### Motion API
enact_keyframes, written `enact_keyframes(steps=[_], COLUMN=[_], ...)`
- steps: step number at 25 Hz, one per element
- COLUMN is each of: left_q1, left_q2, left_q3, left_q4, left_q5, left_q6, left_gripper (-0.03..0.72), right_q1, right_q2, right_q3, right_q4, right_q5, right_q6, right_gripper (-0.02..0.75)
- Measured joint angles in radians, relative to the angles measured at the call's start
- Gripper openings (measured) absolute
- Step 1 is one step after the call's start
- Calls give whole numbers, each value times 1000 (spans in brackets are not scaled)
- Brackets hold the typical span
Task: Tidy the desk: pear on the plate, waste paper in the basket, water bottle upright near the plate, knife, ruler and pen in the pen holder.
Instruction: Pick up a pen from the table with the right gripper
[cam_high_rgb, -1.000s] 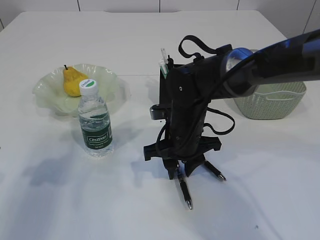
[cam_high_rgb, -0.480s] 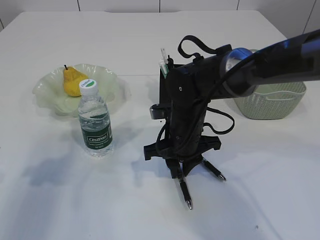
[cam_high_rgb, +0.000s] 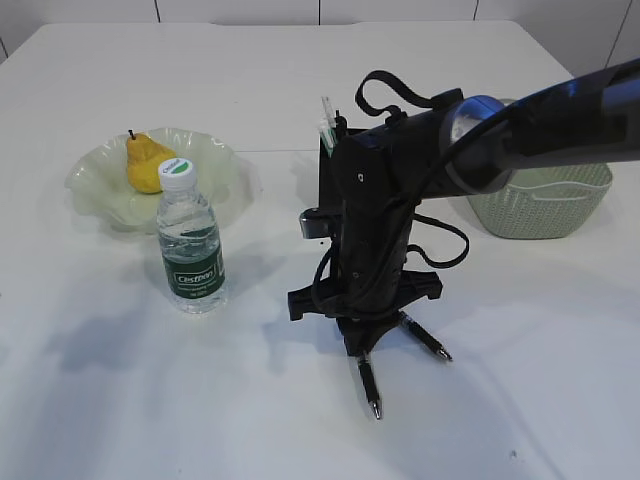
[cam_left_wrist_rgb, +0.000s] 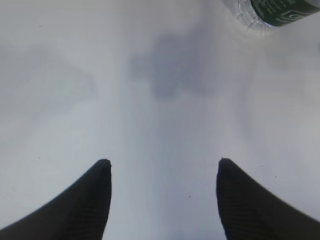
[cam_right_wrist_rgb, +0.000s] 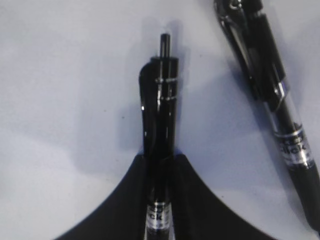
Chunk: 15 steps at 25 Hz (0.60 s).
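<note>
My right gripper (cam_high_rgb: 360, 345) points down at the table and is shut on a black pen (cam_high_rgb: 368, 385). In the right wrist view the jaws (cam_right_wrist_rgb: 160, 156) clamp that pen (cam_right_wrist_rgb: 160, 110) across its barrel. A second black pen (cam_high_rgb: 428, 340) lies just to the right, also seen in the right wrist view (cam_right_wrist_rgb: 270, 85). The yellow pear (cam_high_rgb: 148, 162) lies on the glass plate (cam_high_rgb: 95, 190). The water bottle (cam_high_rgb: 190, 245) stands upright beside the plate. The black pen holder (cam_high_rgb: 326, 165) is mostly hidden behind the arm. My left gripper (cam_left_wrist_rgb: 164, 162) is open and empty above bare table, with the bottle's base (cam_left_wrist_rgb: 272, 10) ahead.
The pale green woven basket (cam_high_rgb: 540, 205) stands at the right behind the right arm. Thin items (cam_high_rgb: 325, 115) stick up out of the pen holder. The left arm does not show in the exterior view.
My right gripper's jaws have closed together onto the pen on the table. The pen has shifted very slightly. Nothing else has moved.
</note>
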Motion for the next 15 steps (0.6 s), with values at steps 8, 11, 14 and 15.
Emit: enact_keyframes(steps=[8,11,14,15], left_q1=[0,0,0,0], left_q2=[0,0,0,0], left_q3=[0,0,0,0], left_q4=[0,0,0,0], left_q5=[0,0,0,0], left_q6=[0,0,0,0], left_gripper=[467,467,467,467], right_q1=[0,0,0,0], right_q2=[-5,-37,-86,-104], right_q3=[0,0,0,0], right_q4=[0,0,-2,-7], right_q5=[4,11,16,16], right_q6=[-47,-63,-91,-96], right_gripper=[75,75,75,75])
